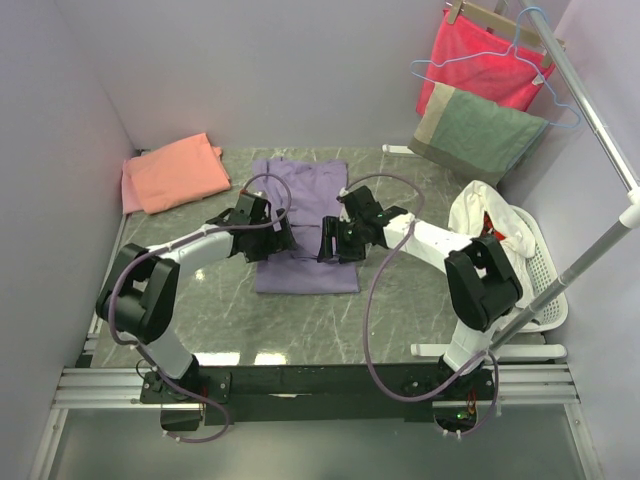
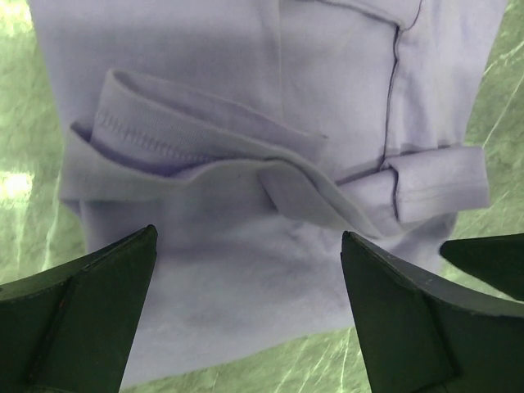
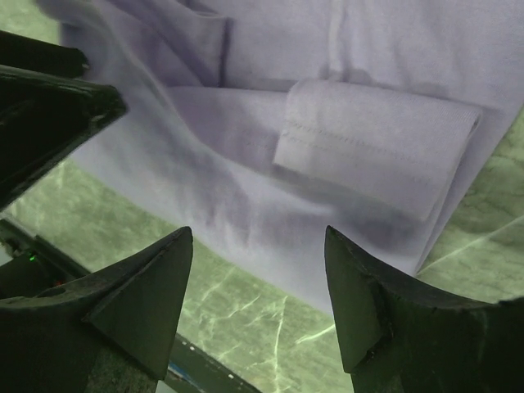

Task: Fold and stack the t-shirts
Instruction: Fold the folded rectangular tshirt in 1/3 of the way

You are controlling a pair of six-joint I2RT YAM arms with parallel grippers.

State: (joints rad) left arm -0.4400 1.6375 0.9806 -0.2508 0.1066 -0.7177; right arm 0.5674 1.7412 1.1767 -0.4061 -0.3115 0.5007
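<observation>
**Purple t-shirt folded narrow, both jaws released**

The purple t-shirt [image 1: 305, 272] lies flat mid-surface [image 1: 300, 322] as a long strip, its sleeves turned in over the body and one fold rumpled. The left jaws and right jaws gape empty over its two sides. Far left, the pink t-shirt [image 1: 175, 172] lies folded

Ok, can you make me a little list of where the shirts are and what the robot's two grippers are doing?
Purple shirt: soft lavender-purple cotton t-shirt, middle of the green marble table, sleeves folded in
Pink shirt: salmon-pink cotton t-shirt, folded, far left corner
Left gripper: open, at the purple shirt's near part, holding nothing
Right gripper: open, at the same shirt, holding nothing
Stack: not made yet, the two shirts lie apart
Hanging on the right: bright red cloth, grey-green towel
</observation>
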